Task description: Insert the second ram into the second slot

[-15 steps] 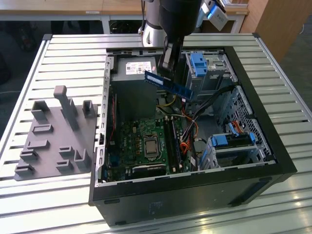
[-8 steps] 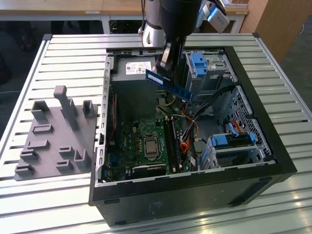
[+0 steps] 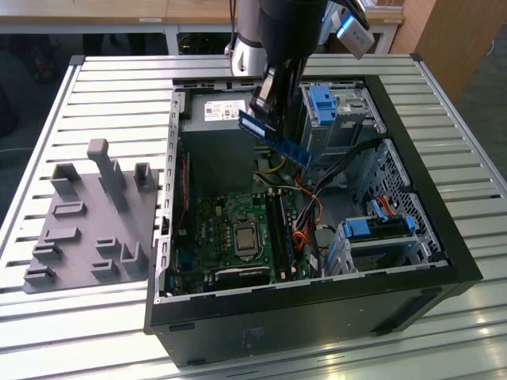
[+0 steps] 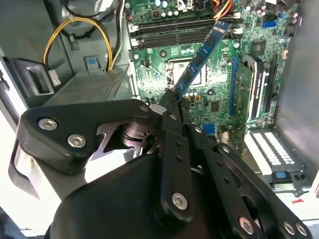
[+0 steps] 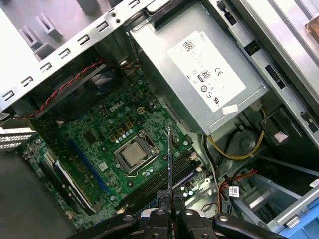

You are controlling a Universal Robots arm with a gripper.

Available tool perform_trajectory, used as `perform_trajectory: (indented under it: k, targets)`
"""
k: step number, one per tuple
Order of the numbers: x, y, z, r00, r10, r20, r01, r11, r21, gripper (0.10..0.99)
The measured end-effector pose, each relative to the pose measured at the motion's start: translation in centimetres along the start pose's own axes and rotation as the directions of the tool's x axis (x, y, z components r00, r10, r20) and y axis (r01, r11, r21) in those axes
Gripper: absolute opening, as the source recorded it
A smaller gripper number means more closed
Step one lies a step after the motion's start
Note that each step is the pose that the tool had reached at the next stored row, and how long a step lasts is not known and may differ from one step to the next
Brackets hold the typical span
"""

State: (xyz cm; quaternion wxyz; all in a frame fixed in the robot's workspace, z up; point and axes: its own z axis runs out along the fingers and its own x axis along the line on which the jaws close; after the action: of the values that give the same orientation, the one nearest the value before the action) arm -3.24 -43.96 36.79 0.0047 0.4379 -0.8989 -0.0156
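My gripper (image 3: 268, 101) is shut on one end of the second ram (image 3: 279, 139), a thin blue stick held tilted in the air above the open computer case (image 3: 444, 261). In the second wrist view the gripper (image 4: 172, 98) pinches the ram (image 4: 202, 57), whose free end points toward the long dark memory slots (image 4: 184, 31) on the green motherboard (image 4: 209, 99). In the first wrist view the ram (image 5: 170, 159) shows edge-on, rising from the gripper (image 5: 171, 197) over the slots (image 5: 159, 186) beside the processor socket (image 5: 133, 155). The ram hangs apart from the board.
A grey power supply (image 3: 215, 112) fills the case's far corner. Blue drive-bay tabs (image 3: 323, 103) and a second set (image 3: 380, 226) sit on the exterior view's right. Loose cables (image 3: 305, 214) lie beside the slots. A grey fixture plate (image 3: 87, 222) rests on the slatted table (image 3: 119, 71).
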Motion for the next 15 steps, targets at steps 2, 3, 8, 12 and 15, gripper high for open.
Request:
perform_trajectory:
  k: [2,3,8,12,15]
  targets:
    - [0.0,0.0,0.0,0.9998,0.02,0.0005,-0.02,0.9998,0.0,0.137]
    - [0.0,0.0,0.0,0.9995,0.031,0.0007,-0.031,0.9995,0.0,0.137]
    - [0.0,0.0,0.01,0.9964,0.085,0.0021,-0.085,0.9964,0.001,0.137]
    - [0.0,0.0,0.01,0.992,0.126,0.0033,-0.126,0.992,0.001,0.137]
    - [0.0,0.0,0.02,0.9876,0.157,0.0043,-0.157,0.9876,0.001,0.137]
